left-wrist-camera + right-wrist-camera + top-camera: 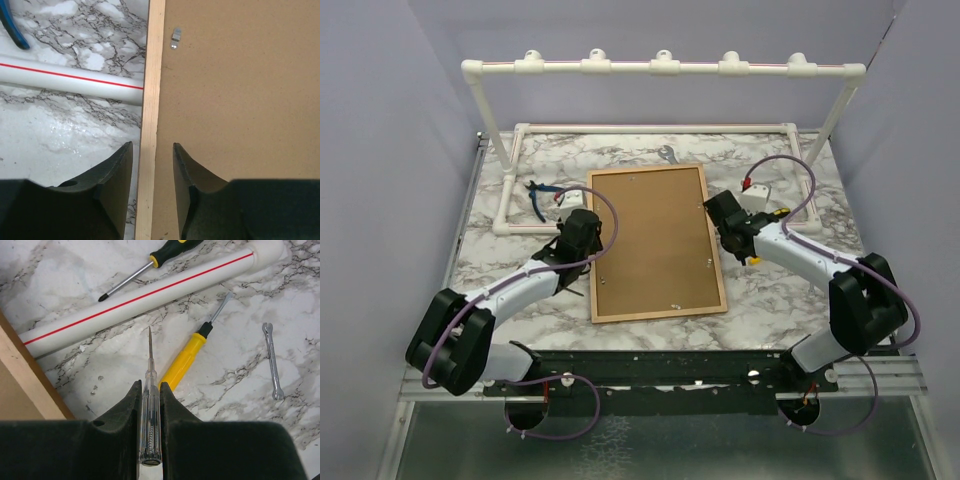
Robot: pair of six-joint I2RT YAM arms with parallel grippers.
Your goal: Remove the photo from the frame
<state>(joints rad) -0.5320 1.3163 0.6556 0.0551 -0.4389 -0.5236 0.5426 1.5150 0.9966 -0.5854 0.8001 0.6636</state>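
The right claw (149, 385), clamping a clear screwdriver (150, 415), should lever each clip (175, 39) gently while the open left claw (152, 146) steadies the frame (150, 100).

We see a white tabletop (770, 300) veined grey, the frame (655, 243) brown-backed with a pale wood border, a white pipe (140, 296) striped red, a yellow screwdriver (182, 360), a clear screwdriver (149, 405).
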